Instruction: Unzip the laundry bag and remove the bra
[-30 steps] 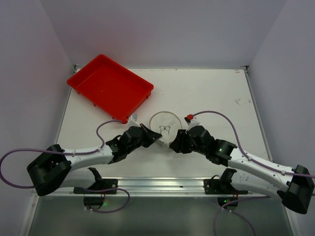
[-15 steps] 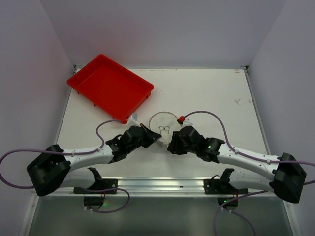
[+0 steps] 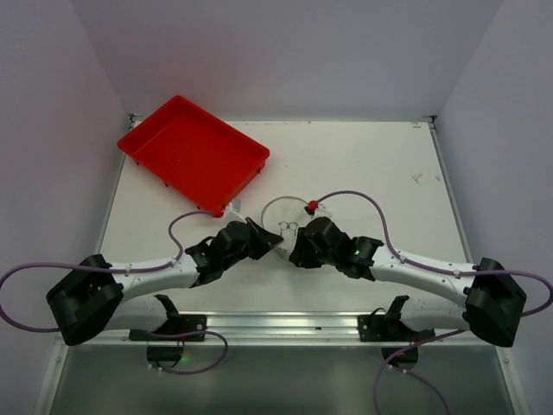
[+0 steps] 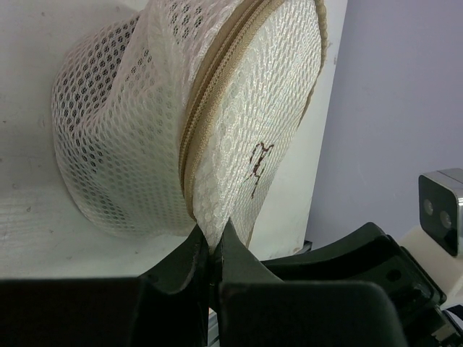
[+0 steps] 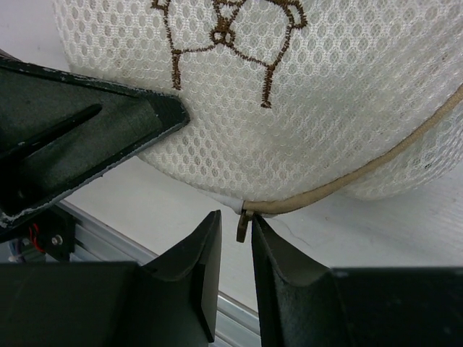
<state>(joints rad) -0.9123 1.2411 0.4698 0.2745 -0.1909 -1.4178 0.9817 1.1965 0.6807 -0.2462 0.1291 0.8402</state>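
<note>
The white mesh laundry bag (image 3: 285, 214) stands tilted at the table's middle, its round face with the brown bra drawing (image 5: 224, 36) turned toward the arms. My left gripper (image 4: 213, 242) is shut on the bag's lower rim, beside the tan zipper (image 4: 210, 101). My right gripper (image 5: 236, 220) is narrowly open at the bag's near edge, with the small zipper pull (image 5: 242, 225) hanging between its fingers. The pull touches the right finger, and a gap remains on the other side. The bra itself is hidden.
A red rectangular tray (image 3: 194, 154) sits at the back left of the table. A metal rail (image 3: 276, 324) runs along the near edge. The left gripper's black finger (image 5: 87, 137) lies close on the left in the right wrist view.
My right gripper has moved left to the bag's near edge and its jaws have narrowed around the zipper pull. The left gripper has kept its hold and place.
</note>
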